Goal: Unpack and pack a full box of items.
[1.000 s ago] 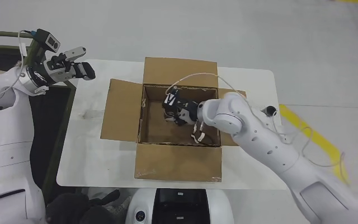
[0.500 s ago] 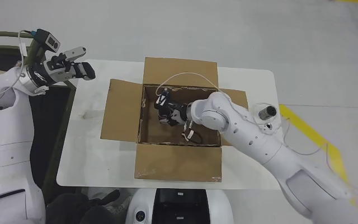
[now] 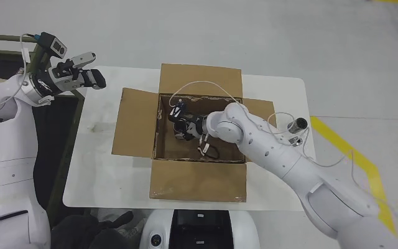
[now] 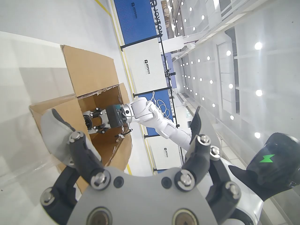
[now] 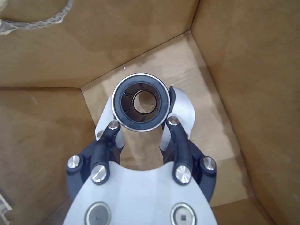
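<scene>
Right end effector (image 5: 141, 101) is down inside the open cardboard box (image 3: 198, 180), and it's clenched on a linear bearing (image 5: 118, 104), a short metal sleeve with a black ring face. The two fingers (image 5: 180, 104) press on opposite sides of the sleeve. The bore points straight back at the wrist, and the box's brown floor shows through it. The bearing sits low in the box, close to where two walls (image 5: 246, 47) meet. Whether it touches the floor is hard to call. From above, the right end effector (image 3: 180, 121) sits toward the left wall of the box, all four flaps folded out above the white counter (image 3: 93, 168). Out to the right of the box, a second metal cylinder (image 3: 296, 124) sits on the counter, near its right edge. Over on the other side, the left end effector (image 3: 93, 70) hangs off the counter's left edge, well apart from the box, released with its fingers (image 4: 58, 127) spread wide.
</scene>
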`<state>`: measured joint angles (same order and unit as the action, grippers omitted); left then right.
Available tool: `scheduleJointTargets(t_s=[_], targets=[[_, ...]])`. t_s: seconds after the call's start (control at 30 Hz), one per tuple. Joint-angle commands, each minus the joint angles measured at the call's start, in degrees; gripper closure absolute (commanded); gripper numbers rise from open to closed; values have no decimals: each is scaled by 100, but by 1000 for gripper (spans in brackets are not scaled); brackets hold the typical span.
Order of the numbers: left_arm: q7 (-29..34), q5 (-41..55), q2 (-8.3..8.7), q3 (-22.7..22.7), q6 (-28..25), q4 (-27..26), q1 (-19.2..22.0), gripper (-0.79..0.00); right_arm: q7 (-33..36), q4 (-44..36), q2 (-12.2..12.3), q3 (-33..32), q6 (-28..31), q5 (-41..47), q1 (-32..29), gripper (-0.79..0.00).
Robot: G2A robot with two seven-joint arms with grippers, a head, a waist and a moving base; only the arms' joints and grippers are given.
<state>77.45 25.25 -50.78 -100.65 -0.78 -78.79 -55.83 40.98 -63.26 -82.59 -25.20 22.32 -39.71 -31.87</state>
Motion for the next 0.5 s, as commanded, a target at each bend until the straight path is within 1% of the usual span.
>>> scheduleJointTargets(t_s=[0.0, 0.17, 0.2, 0.3, 0.33, 0.37, 0.4, 0.47], targets=[[0, 0, 0, 0, 0, 0, 0, -785, -2, 90, -50, 27, 15, 8, 9, 0], [0, 0, 0, 0, 0, 0, 0, -785, -5, 323, -177, 85, 22, -27, 35, 0], [0, 0, 0, 0, 0, 0, 0, -785, -14, 360, -200, 90, 24, -36, 42, -62], [0, 0, 0, 0, 0, 0, 0, -785, -19, 458, -260, 91, 33, -54, 62, -354], [0, 0, 0, 0, 0, 0, 0, -785, -21, 484, -277, 89, 36, -64, 67, -594], [0, 0, 0, 0, 0, 0, 0, -785, -20, 507, -293, 87, 35, -77, 71, -742], [0, 0, 0, 0, 0, 0, 0, -785, -21, 526, -308, 83, 39, -85, 71, -779], [0, 0, 0, 0, 0, 0, 0, -785, -17, 556, -332, 73, 42, -109, 68, -785]])
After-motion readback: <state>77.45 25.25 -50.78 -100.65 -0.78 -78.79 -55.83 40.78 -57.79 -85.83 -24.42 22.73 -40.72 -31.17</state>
